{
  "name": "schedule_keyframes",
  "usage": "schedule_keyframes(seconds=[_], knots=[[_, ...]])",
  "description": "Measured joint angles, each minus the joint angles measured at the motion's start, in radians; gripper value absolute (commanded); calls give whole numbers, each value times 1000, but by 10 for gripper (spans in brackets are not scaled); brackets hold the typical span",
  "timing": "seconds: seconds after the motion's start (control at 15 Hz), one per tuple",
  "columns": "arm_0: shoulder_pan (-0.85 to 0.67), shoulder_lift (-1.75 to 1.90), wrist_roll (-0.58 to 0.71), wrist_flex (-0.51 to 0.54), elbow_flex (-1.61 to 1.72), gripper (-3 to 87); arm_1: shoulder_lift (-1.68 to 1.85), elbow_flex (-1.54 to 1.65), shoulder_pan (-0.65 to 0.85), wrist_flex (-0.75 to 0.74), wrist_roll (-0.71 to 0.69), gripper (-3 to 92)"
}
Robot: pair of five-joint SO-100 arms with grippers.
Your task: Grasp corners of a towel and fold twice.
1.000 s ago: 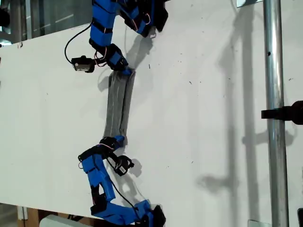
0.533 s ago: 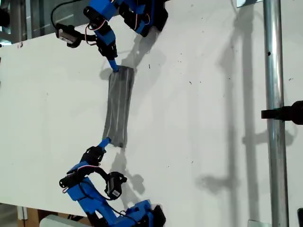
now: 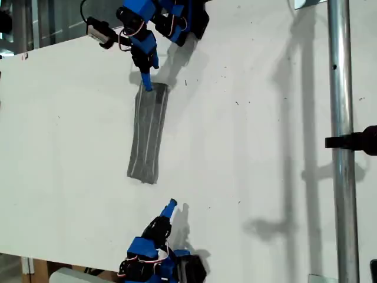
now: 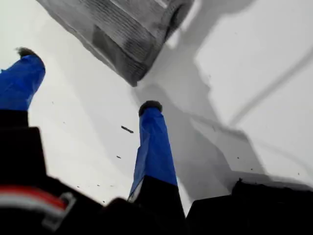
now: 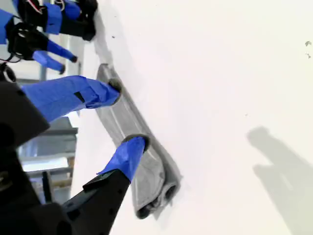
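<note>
Exterior view: bright, even light on the white table (image 3: pixel 265 118); no blown glare. Soft grey shadows fall toward the frame's right of each arm, with a long pale shadow left of the metal pole (image 3: pixel 340 141). Focus fair, mild grain.
First wrist view: bright; broad soft-edged shadows cross the frame's centre and right; the foreground at the lower edge is dark and blurred.
Second wrist view: table nearly washed out white; a diffuse shadow at lower right; near parts soft.

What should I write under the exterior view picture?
Folded grey towel lies flat on the white table; both blue arms have let go.
</note>
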Motion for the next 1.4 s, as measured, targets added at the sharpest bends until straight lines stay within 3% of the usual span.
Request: schedule_keyframes(seconds=[0.27, 0.53, 0.73, 0.87, 0.93, 1.13, 1.33, 1.4], knots=[[81, 393, -175, -103, 440, 147, -345, 8, 21, -164, 51, 444], [95, 919, -235, -3, 681, 120, -884, -222, 29, -328, 48, 441], [123, 963, -256, -3, 764, 116, -1008, -307, 29, -443, 54, 410], [121, 968, -262, -3, 764, 115, -1023, -308, 40, -503, 48, 297], [121, 968, -262, -3, 764, 113, -1023, -310, 29, -549, 40, 150], [123, 968, -262, -3, 764, 111, -1037, -314, 29, -729, 28, -2], [123, 968, -262, -3, 764, 110, -1017, -307, 14, -721, 28, -2], [123, 968, -262, -3, 764, 110, -956, -281, -9, -643, 32, -2]])
